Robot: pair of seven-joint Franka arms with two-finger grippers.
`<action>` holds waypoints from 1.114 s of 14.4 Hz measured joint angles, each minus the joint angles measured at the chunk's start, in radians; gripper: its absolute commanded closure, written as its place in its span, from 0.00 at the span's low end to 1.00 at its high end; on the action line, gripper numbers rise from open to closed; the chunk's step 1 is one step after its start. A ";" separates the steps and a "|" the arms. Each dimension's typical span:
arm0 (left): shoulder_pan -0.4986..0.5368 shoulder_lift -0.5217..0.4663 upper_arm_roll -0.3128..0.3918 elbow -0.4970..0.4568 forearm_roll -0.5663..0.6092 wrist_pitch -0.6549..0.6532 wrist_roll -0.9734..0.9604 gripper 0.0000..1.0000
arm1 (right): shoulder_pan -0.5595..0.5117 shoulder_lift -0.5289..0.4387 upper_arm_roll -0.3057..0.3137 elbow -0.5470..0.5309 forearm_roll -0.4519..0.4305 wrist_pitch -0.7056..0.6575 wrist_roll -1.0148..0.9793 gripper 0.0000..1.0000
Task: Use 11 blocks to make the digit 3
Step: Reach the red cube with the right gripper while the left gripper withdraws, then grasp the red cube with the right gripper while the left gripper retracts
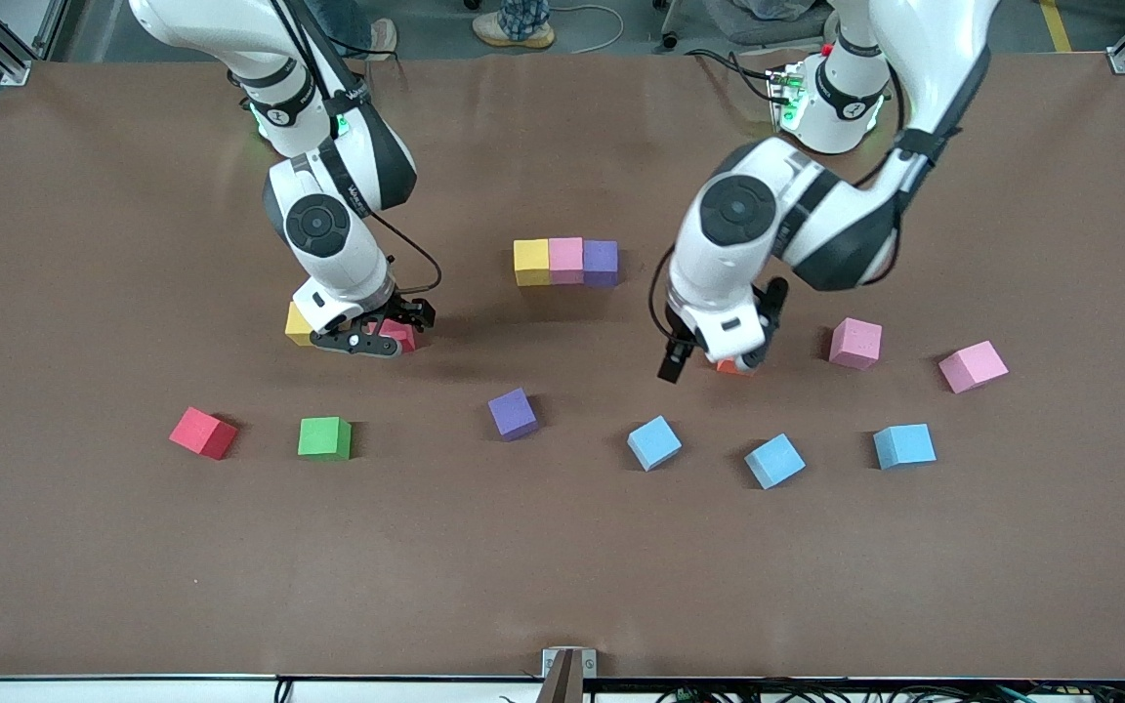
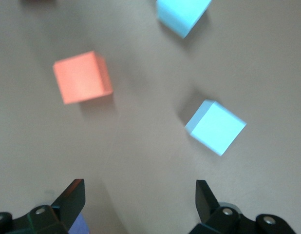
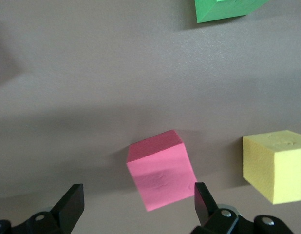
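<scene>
A yellow (image 1: 531,262), a pink (image 1: 565,260) and a purple block (image 1: 601,262) touch in a row at mid table. My right gripper (image 1: 385,327) is low over a pinkish-red block (image 1: 400,339). It is open (image 3: 138,202), and that block (image 3: 161,169) lies partly between its fingers, close to one of them. Beside it sits a yellow block (image 1: 298,324) (image 3: 277,163). My left gripper (image 1: 719,359) is open (image 2: 140,200) over bare table, short of an orange block (image 1: 733,367) (image 2: 82,76).
Nearer the front camera lie a red (image 1: 203,432), a green (image 1: 324,437), a purple (image 1: 513,413) and three light blue blocks (image 1: 654,441) (image 1: 774,460) (image 1: 904,445). Two pink blocks (image 1: 855,343) (image 1: 973,366) sit toward the left arm's end.
</scene>
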 measured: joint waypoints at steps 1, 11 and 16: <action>0.019 0.015 0.000 0.020 0.000 -0.005 0.059 0.00 | -0.002 -0.007 0.000 -0.031 -0.005 0.034 -0.019 0.00; 0.074 0.083 0.096 0.152 0.019 -0.073 0.723 0.00 | -0.018 -0.008 0.002 -0.148 -0.014 0.247 -0.106 0.00; 0.077 0.047 0.158 0.271 0.020 -0.244 1.012 0.00 | -0.019 0.061 0.002 -0.157 -0.014 0.313 -0.127 0.42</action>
